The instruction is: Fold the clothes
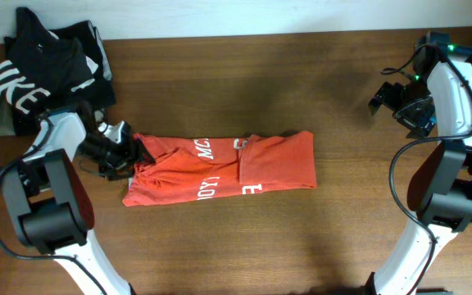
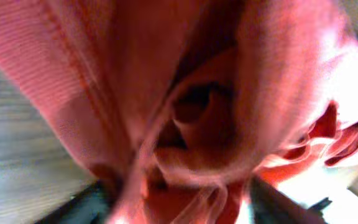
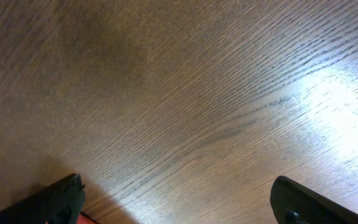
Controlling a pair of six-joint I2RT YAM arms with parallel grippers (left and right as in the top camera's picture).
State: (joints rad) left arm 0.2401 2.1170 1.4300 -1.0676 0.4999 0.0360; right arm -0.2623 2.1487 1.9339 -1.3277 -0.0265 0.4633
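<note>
The red-orange T-shirt (image 1: 220, 170) lies folded into a long band across the middle of the table, white lettering partly showing. My left gripper (image 1: 135, 155) is at the shirt's left end, closing on bunched red cloth (image 2: 185, 124), which fills the blurred left wrist view. My right gripper (image 1: 381, 97) is open and empty, held at the far right, well away from the shirt. Its two fingers frame bare wood (image 3: 179, 112) in the right wrist view.
A black shirt with large white letters (image 1: 39, 65) lies piled at the back left corner, with a grey-olive garment (image 1: 0, 121) under its edge. The table (image 1: 301, 246) is dark wood.
</note>
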